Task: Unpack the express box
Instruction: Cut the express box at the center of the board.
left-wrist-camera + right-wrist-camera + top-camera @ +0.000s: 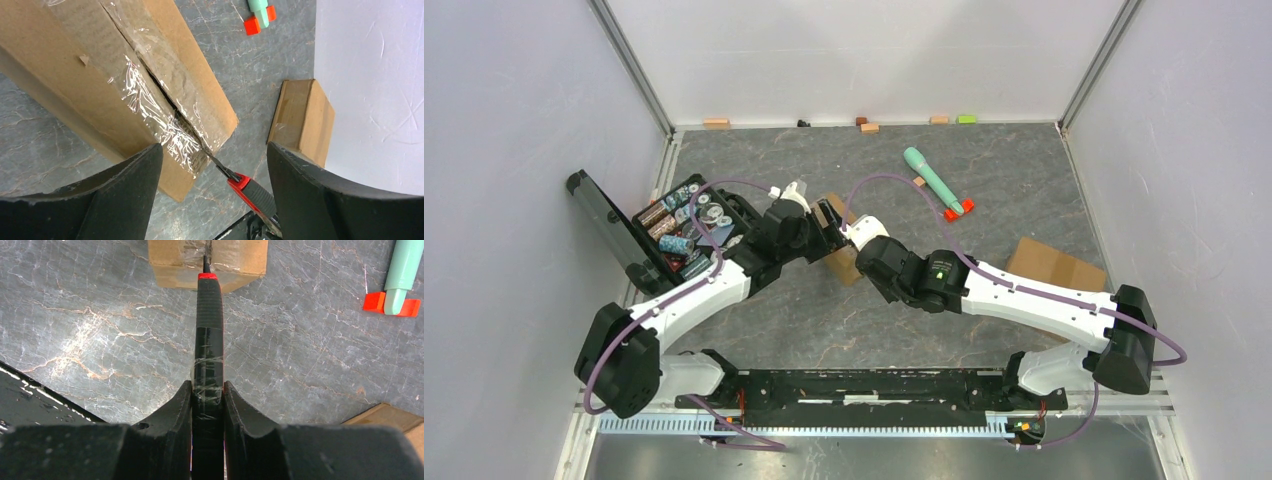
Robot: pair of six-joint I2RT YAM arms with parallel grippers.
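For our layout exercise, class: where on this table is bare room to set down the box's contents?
Free: the table between the taped box and the base rail; between the mint cylinder and the small carton. Crowded: around the taped box and knife, by the battery case.

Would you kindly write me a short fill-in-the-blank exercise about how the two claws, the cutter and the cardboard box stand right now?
1. The right claw is shut on the cutter, whose blade tip meets the seam of the box, a seam covered by clear ____.
2. The left claw hangs above the box with its jaws ____.
3. The collar behind the cutter's blade is coloured ____.
4. The open case sits on the robot's ____ side.
Missing words: tape; open; red; left.
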